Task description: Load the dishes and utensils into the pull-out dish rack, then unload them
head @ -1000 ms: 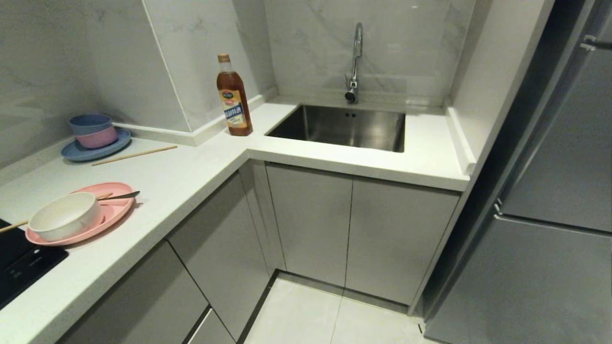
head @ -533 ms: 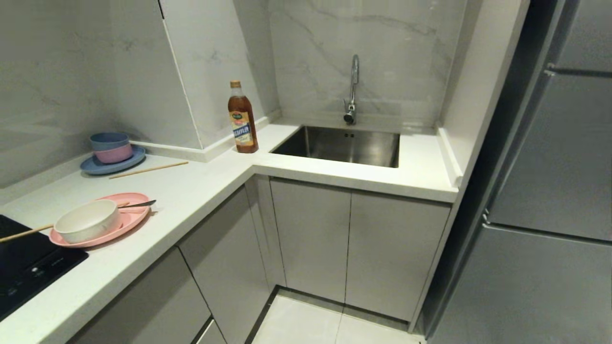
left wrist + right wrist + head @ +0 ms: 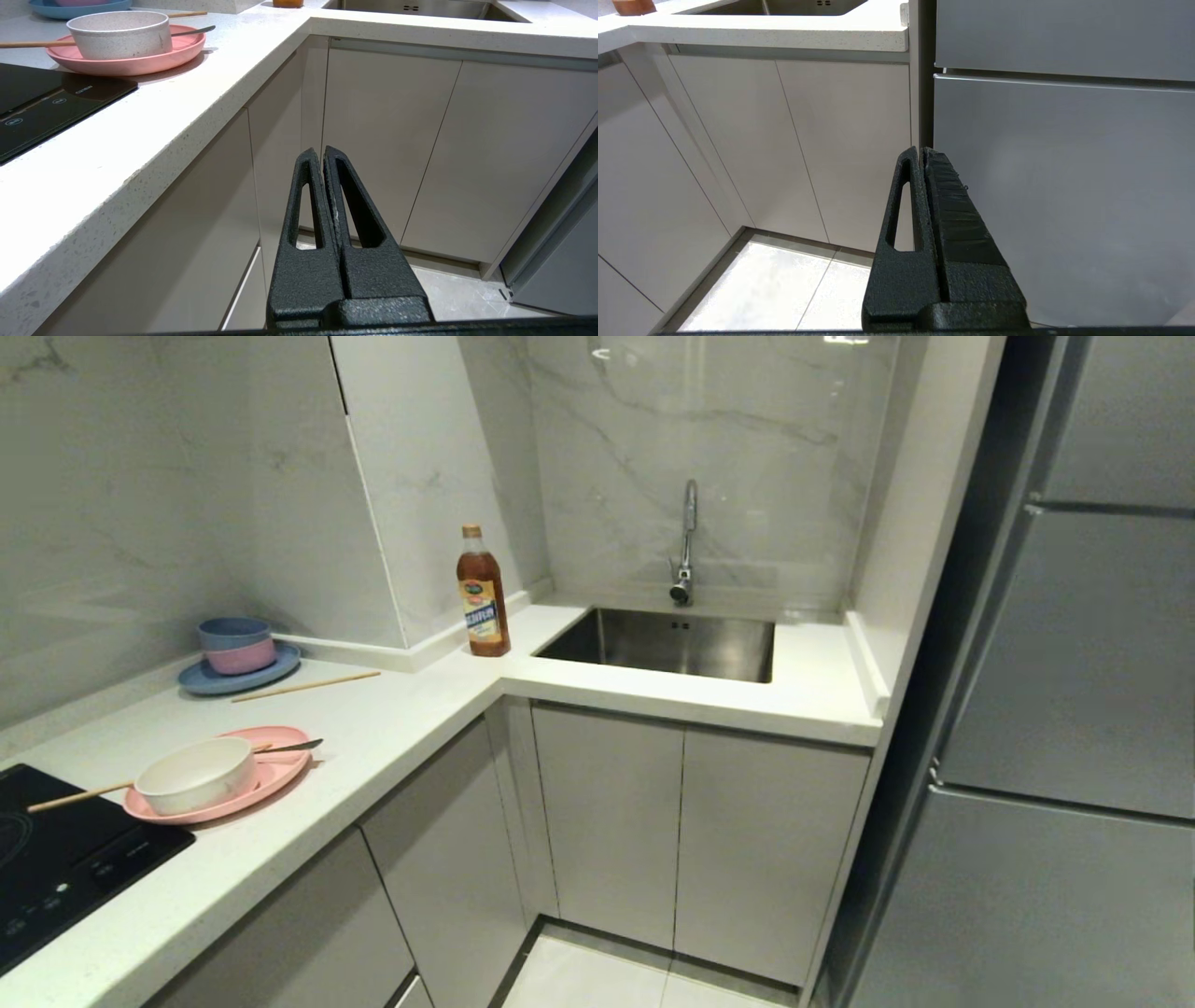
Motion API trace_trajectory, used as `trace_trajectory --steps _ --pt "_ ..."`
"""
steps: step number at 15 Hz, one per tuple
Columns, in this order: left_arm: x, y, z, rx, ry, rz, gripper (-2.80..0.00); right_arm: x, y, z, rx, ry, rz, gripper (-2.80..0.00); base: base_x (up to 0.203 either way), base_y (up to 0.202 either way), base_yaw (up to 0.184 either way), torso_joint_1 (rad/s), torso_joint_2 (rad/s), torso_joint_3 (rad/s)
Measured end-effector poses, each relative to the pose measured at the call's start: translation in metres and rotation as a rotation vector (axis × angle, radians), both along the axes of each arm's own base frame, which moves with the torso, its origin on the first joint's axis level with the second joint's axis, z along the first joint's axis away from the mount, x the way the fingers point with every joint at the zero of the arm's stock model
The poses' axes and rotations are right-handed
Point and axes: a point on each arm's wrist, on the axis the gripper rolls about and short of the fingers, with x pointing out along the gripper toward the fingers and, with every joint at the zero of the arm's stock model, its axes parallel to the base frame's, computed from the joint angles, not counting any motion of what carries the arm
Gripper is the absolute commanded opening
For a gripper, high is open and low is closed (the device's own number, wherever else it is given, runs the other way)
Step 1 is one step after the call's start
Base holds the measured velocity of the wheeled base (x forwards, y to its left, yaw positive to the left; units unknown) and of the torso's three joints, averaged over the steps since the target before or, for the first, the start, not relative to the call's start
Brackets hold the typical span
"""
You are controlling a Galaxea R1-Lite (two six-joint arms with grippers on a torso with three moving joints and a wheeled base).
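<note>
On the counter at the left, a pink oval plate (image 3: 276, 775) carries a cream-white bowl (image 3: 194, 775). A metal spoon (image 3: 295, 745) rests on the plate's far rim. One wooden chopstick (image 3: 75, 796) pokes out from behind the bowl over the hob, and the other chopstick (image 3: 305, 685) lies apart, further back. The pull-out dish rack is hidden. Neither arm shows in the head view. My left gripper (image 3: 321, 151) is shut and empty below the counter's edge, facing the cabinet fronts; the plate (image 3: 187, 46) and bowl (image 3: 119, 32) lie beyond it. My right gripper (image 3: 920, 151) is shut and empty.
A blue plate (image 3: 280, 665) with small blue and pink bowls sits at the back left. A black hob (image 3: 65, 859) is at the near left. An oil bottle (image 3: 483, 593) stands beside the sink (image 3: 667, 644). Closed cabinet doors (image 3: 607, 831) face me; a grey fridge (image 3: 1074, 709) is on the right.
The whole head view has shifted: the counter and sink sit lower and smaller in the picture, with more wall above. Nothing on the counter has moved.
</note>
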Motion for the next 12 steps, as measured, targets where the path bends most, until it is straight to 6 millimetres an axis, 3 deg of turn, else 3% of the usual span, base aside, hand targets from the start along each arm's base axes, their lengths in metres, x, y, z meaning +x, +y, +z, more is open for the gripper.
trace_trajectory --steps 12 --pt "0.0000 0.0000 0.0000 0.000 0.000 0.001 -2.80 0.0000 0.0000 0.0000 0.000 0.000 0.000 -2.80 0.000 0.000 0.000 0.000 0.00 0.000"
